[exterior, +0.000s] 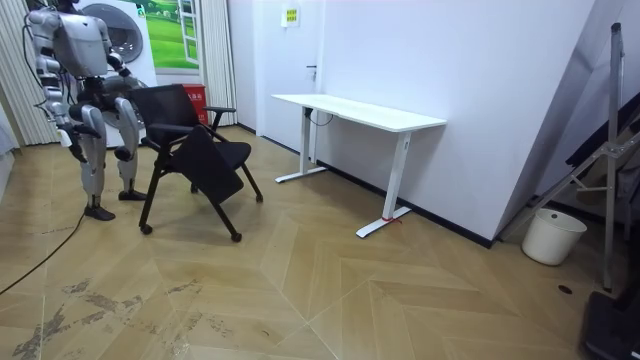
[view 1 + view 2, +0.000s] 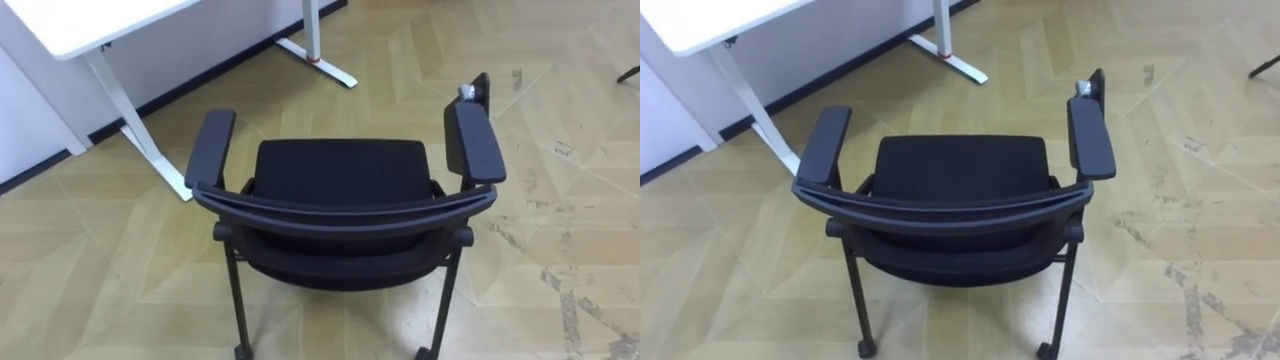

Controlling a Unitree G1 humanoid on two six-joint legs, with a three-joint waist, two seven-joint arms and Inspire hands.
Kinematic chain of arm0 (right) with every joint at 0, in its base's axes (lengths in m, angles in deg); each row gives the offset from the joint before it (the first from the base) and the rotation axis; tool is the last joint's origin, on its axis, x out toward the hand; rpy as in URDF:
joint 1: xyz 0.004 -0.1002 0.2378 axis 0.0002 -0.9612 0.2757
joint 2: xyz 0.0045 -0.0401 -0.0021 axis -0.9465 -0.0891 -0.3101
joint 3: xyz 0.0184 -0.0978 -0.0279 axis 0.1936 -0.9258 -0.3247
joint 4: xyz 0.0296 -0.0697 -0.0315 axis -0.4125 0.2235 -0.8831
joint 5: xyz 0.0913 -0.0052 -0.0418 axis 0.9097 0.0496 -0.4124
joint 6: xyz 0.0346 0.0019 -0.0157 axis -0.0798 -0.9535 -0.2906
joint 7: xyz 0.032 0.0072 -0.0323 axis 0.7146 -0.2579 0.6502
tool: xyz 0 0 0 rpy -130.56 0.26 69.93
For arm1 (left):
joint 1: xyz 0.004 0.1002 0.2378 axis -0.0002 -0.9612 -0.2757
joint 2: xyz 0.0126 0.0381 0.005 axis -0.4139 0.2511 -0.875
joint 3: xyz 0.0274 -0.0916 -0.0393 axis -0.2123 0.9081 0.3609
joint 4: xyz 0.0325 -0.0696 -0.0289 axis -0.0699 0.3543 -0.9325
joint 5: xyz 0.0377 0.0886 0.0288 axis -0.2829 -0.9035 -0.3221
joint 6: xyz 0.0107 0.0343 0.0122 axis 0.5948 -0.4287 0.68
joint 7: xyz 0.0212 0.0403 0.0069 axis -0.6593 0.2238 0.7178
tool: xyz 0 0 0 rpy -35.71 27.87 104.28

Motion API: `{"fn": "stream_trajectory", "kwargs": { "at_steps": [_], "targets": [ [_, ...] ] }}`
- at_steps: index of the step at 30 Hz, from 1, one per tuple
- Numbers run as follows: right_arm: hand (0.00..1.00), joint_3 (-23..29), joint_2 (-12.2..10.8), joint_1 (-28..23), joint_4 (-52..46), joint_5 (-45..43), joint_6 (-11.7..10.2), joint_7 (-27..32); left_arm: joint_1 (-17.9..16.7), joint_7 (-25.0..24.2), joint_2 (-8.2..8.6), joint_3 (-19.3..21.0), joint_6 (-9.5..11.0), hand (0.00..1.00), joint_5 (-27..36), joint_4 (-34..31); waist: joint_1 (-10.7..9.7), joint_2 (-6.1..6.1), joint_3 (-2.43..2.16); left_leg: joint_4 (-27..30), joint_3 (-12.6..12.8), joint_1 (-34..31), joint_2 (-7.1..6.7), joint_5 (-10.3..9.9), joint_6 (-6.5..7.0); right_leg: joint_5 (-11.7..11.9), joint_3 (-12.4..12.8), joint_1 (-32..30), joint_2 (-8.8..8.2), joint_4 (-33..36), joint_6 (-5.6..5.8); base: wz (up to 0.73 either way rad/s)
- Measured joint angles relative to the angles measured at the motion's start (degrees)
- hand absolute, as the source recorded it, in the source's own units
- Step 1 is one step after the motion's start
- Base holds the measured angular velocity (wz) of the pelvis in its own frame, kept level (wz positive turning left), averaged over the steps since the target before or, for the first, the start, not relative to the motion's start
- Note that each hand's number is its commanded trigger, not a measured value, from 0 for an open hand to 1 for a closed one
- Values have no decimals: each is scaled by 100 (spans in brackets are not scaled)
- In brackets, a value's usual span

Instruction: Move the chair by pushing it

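Observation:
A black chair (image 2: 340,175) with armrests and castors stands on the wooden floor right in front of me, its curved backrest (image 2: 940,208) nearest me and its seat facing away. A folded side tablet (image 2: 478,88) sticks up at the front of its right armrest. In the room view I stand just behind the chair (image 1: 190,140), at the room view's left. My right hand (image 1: 77,133) hangs by my hip. My left hand (image 1: 128,112) is close to the backrest.
A white desk (image 2: 90,20) stands ahead to the left, its leg (image 2: 140,140) close to the chair's left armrest and a second foot (image 2: 320,62) further on. A white bin (image 1: 553,236) and a stand (image 1: 610,150) are at the room view's right.

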Motion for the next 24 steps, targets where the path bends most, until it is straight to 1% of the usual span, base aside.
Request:
{"fn": "stream_trajectory", "kwargs": {
  "at_steps": [1,3,4,5,7,9,10,12,13,15,17,18,20,21,22,24],
  "targets": [
    [0,9,20,0,-2,-29,2,-3,44,32,-34,2,-2,0,-5,0,0,18,-9,0,0,0,0,0,0,0,3,1,0,0,0,0],
    [0,124,64,11,-28,-122,-16,1,226,97,-159,26,10,0,-75,-9,15,65,-23,1,2,1,1,1,0,0,2,3,1,-4,0,0],
    [0,126,74,9,-30,-122,-27,5,273,131,-171,55,13,0,-141,-9,20,74,-21,0,5,4,1,1,0,0,5,3,1,-4,0,0],
    [0,139,88,-2,-29,-126,-60,21,360,192,-177,91,14,0,-242,-42,14,130,-28,-1,5,11,0,1,0,0,7,7,2,-10,0,0],
    [0,142,90,0,-37,-179,-80,80,396,210,-176,78,12,0,-442,-313,9,168,-24,0,9,20,-1,1,0,0,30,13,2,-13,0,0],
    [0,189,93,49,-40,-306,-96,123,443,291,-177,71,30,0,-806,-719,0,198,-30,-1,13,21,-1,1,0,0,29,10,2,-13,0,0],
    [0,224,93,62,-52,-356,-99,122,450,305,-177,71,31,0,-916,-833,-1,200,-29,-2,16,19,-1,1,0,0,16,9,2,-13,0,0],
    [0,225,106,107,-96,-429,-143,119,478,313,-178,57,50,0,-1372,-1266,-4,194,-28,-16,23,17,-1,0,0,0,29,-9,2,-11,0,-2],
    [0,225,113,105,-110,-430,-158,119,498,312,-178,44,53,0,-1485,-1358,-3,190,-26,-20,28,16,-1,0,0,0,36,-15,1,-11,0,0],
    [0,201,120,107,-143,-437,-204,129,593,312,-178,19,54,0,-1931,-1766,-9,163,-24,-14,26,3,-3,1,0,0,32,-16,2,-10,0,0],
    [0,152,133,101,-157,-439,-227,124,635,321,-191,-51,88,0,-2135,-2051,-7,146,-23,-13,29,4,-5,1,0,0,36,-15,1,-10,0,0],
    [0,141,133,103,-157,-437,-257,124,638,368,-192,-91,143,0,-2265,-2195,-20,142,-19,-13,31,4,-5,1,0,0,39,-18,1,-12,0,0],
    [0,111,134,115,-159,-407,-264,124,635,429,-192,-241,148,0,-2386,-2430,-49,126,-12,-17,24,-2,-4,0,0,0,31,-26,0,-11,0,0],
    [0,110,130,105,-152,-401,-259,125,634,427,-189,-311,147,0,-2550,-2569,-83,110,-7,-21,19,-14,-2,0,0,0,31,-38,1,-11,0,0],
    [0,111,125,104,-153,-404,-257,125,634,426,-188,-317,141,0,-2650,-2642,-104,102,-7,-20,12,-27,0,0,-1,0,29,-48,2,-12,0,3],
    [0,110,122,87,-154,-413,-242,131,634,428,-189,-379,99,0,-3104,-3010,-138,69,-23,-6,16,-80,1,1,-1,0,41,-82,4,-13,0,2]
  ]
}}
